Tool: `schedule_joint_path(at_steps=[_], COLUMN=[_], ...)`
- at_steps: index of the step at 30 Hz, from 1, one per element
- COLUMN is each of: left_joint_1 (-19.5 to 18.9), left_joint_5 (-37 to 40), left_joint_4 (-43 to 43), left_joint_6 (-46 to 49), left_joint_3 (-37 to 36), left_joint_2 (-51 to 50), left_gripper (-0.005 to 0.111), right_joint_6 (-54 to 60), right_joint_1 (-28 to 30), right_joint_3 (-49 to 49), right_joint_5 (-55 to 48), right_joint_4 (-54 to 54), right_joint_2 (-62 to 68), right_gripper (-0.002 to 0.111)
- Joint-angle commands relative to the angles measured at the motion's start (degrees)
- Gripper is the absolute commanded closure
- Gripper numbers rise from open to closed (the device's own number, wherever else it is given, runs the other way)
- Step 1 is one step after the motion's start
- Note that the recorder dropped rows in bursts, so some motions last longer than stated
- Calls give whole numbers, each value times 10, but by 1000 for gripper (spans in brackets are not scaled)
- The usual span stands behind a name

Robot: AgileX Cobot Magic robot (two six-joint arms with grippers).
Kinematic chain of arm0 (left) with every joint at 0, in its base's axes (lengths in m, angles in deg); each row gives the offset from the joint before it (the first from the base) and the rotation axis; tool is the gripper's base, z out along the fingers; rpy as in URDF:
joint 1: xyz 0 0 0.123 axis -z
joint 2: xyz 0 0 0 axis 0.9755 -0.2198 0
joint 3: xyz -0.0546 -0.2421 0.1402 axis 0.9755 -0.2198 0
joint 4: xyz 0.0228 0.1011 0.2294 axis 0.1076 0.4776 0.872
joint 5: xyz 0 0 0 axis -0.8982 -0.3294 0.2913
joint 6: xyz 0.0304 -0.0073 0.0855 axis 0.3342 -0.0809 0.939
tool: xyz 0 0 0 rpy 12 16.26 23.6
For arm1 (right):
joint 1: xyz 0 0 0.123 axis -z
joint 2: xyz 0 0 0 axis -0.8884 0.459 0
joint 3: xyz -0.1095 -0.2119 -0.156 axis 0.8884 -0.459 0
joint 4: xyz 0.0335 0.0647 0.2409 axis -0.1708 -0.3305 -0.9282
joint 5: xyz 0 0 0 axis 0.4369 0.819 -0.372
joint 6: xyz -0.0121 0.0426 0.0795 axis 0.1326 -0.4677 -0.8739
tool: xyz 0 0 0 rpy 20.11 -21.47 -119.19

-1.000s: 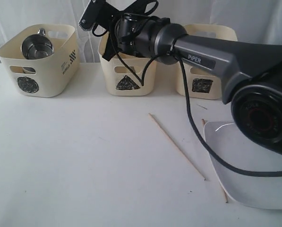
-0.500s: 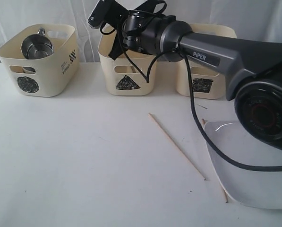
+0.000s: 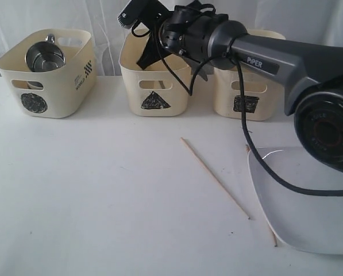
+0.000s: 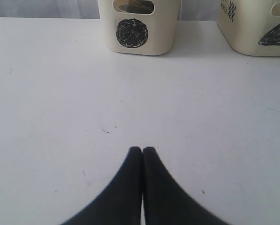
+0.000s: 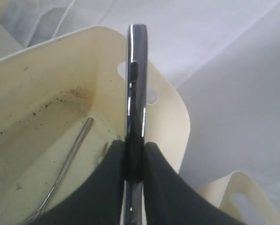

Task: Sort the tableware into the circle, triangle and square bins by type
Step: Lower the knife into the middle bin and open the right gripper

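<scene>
The right arm reaches across, wrist raised above the triangle bin (image 3: 131, 80) — its gripper (image 5: 134, 147) pinches a steel utensil (image 5: 136, 84) edge-on over that bin. The left gripper (image 4: 142, 152) is closed, empty — over the table (image 4: 60, 117).

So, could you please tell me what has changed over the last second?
The right gripper, still shut on a steel utensil, moved to the right and slightly down in the exterior view, staying above the triangle bin. Nothing was visibly taken or let go. The chopsticks, the plate and the mug in the circle bin stayed put.
</scene>
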Motion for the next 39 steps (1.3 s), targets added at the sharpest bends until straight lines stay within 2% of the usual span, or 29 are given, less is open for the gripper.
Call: schedule_joint_path(at_steps=[1, 7, 15, 22, 33, 39], left_joint_1=[-1, -1, -1, -1, -1, -1], left_joint_5=[0, 0, 0, 0, 0, 0], left_joint_4=[-3, -3, -3, -3, -3, -3], left_joint_6=[-3, -3, -3, -3, -3, -3], left_joint_3=[-2, -2, -2, -2, -2, -2], left_joint_2=[3, 3, 3, 3, 3, 3], left_gripper=[107, 107, 107, 107, 107, 107], right_joint_6=[13, 61, 71, 69, 64, 16], right_joint_1=[6, 6, 28, 54, 64, 65], right_joint_3=[6, -18, -83, -85, 24, 65], right_joint_5=[6, 10, 26, 53, 99, 150], right_joint_4=[-25, -61, -62, -62, -126, -128], right_joint_2=[-15, -43, -75, -78, -21, 17], right_gripper=[108, 108, 108, 108, 108, 108])
